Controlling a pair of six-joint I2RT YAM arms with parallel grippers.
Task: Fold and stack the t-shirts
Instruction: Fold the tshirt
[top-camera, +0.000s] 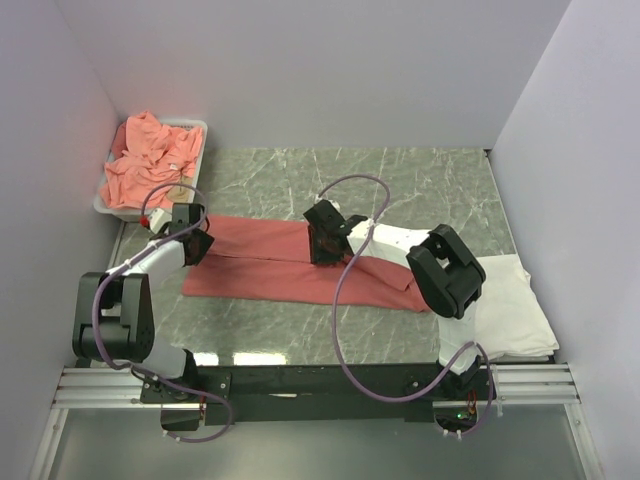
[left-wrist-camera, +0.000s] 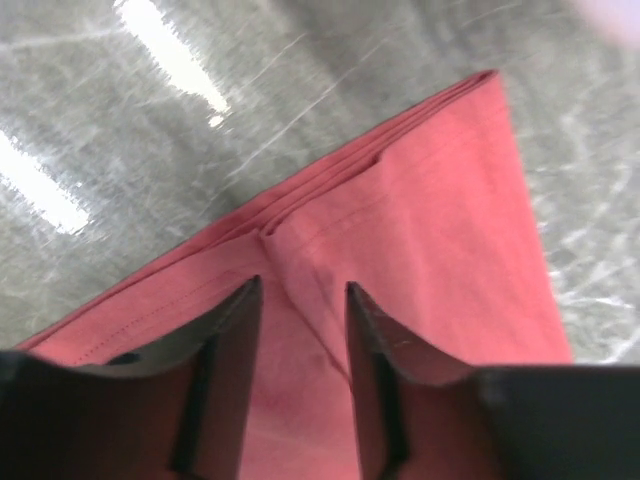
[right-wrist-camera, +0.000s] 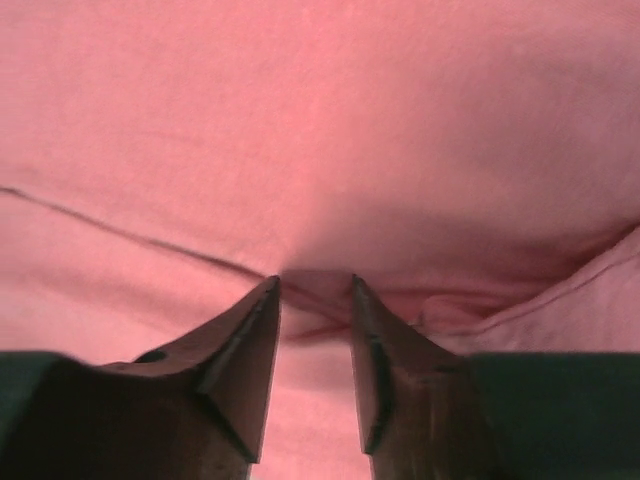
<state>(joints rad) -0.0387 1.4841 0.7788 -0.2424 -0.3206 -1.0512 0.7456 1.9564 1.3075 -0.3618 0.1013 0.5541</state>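
Slippage of the folds is risked should the red t-shirt (top-camera: 300, 268), laid long across the surface (top-camera: 400, 180), be dragged unevenly: the left hand (left-wrist-camera: 300, 290) is spread over its end (nothing pinched), and no pucker is gripped by the right hand (right-wrist-camera: 315, 285).

One red t-shirt (top-camera: 280, 270), one white folded garment (top-camera: 515, 310), one tray (top-camera: 104, 203), pink shirts (top-camera: 150, 160) heaped uncountably, left hand (top-camera: 197, 243), right hand (top-camera: 325, 250).

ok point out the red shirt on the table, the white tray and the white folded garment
red shirt (top-camera: 262, 272): top view, left half of the cloth
tray (top-camera: 198, 123): top view, far right rim corner
white folded garment (top-camera: 515, 305): top view, bare right side
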